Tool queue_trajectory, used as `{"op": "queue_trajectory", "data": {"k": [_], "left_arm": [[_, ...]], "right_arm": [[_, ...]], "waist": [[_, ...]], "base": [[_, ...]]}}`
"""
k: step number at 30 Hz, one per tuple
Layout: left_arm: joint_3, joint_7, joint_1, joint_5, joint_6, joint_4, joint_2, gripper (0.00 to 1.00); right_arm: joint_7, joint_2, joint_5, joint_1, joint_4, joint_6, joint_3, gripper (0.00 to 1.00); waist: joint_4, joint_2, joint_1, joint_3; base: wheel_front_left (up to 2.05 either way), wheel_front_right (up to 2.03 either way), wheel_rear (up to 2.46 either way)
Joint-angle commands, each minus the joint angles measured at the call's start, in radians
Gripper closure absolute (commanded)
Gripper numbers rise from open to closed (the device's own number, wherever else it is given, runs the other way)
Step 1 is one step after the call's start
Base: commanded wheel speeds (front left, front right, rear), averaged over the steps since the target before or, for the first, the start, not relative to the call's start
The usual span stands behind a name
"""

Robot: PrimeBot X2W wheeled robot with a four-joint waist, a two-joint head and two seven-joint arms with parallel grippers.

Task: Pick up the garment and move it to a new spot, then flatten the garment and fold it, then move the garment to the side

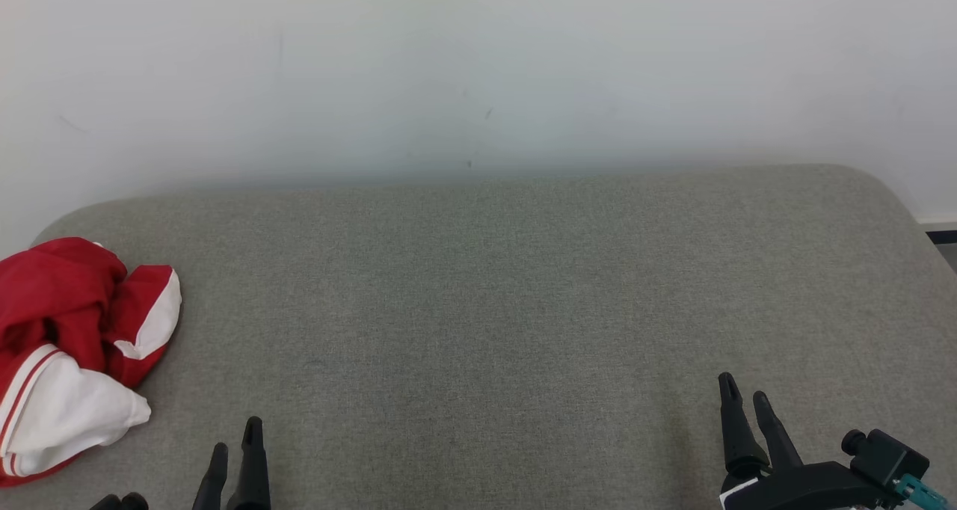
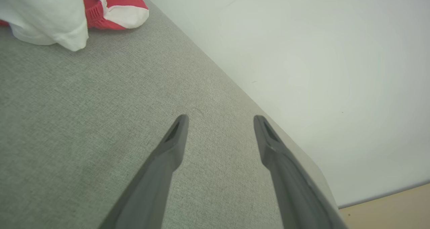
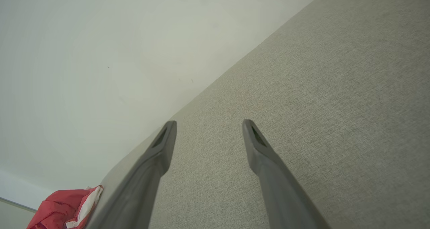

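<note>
Head view, left edge first: the garment [image 1: 71, 353] lies crumpled in a soft heap at the near-left end of the surface [image 1: 478, 286]. It is a red knit with white panels and thin red stripes on a white band, and its folds are rounded and loose. Part of it runs out of frame at the left, so I cannot tell whether it overhangs the edge there. Just right of the heap, and apart from it, the left tool [image 1: 235, 439] rises from the bottom edge, its two slim dark fingers tapering to blunt tips. In the left wrist view they stand spread wide and released, with bare fabric showing between them. The surface is covered in a grey-green cloth with a fine, even weave, flat and unwrinkled, and its far corners are rounded. Its far edge runs along a plain pale wall [image 1: 478, 69] that carries a few faint scuffs. The whole middle stretch, from the heap across to the right, lies open. At the lower right the right tool [image 1: 743, 389] points up over the fabric, mounted on a black body with a small teal part [image 1: 916, 487]. The right wrist view shows its fingers likewise parted and released, with bare weave between them. Beyond the far right corner a dark skirting strip [image 1: 940, 235] runs along the foot of the wall.
</note>
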Motion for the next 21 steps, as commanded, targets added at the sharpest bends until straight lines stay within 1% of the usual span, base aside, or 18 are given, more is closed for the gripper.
{"op": "queue_trajectory", "data": {"k": [1,10,21], "left_arm": [[-0.002,-0.011,0.003,0.044,0.002,-0.015,0.006,0.0],[-0.018,-0.037,0.011,0.208,0.006,-0.027,0.01,0.0],[-0.034,-0.066,0.024,0.342,0.004,-0.037,0.01,0.0]], "right_arm": [[-0.009,-0.005,-0.036,-0.012,-0.006,-0.001,0.004,0.0],[-0.027,-0.004,-0.174,-0.01,0.002,-0.001,0.005,0.0],[-0.055,-0.005,-0.294,-0.003,0.008,-0.001,0.014,0.0]], "waist": [[0.0,0.0,0.0,-0.001],[0.0,0.0,0.0,-0.009],[0.005,0.0,0.0,-0.018]], "base": [[0.0,0.0,0.0],[0.0,0.0,0.0],[0.0,0.0,0.0]]}}
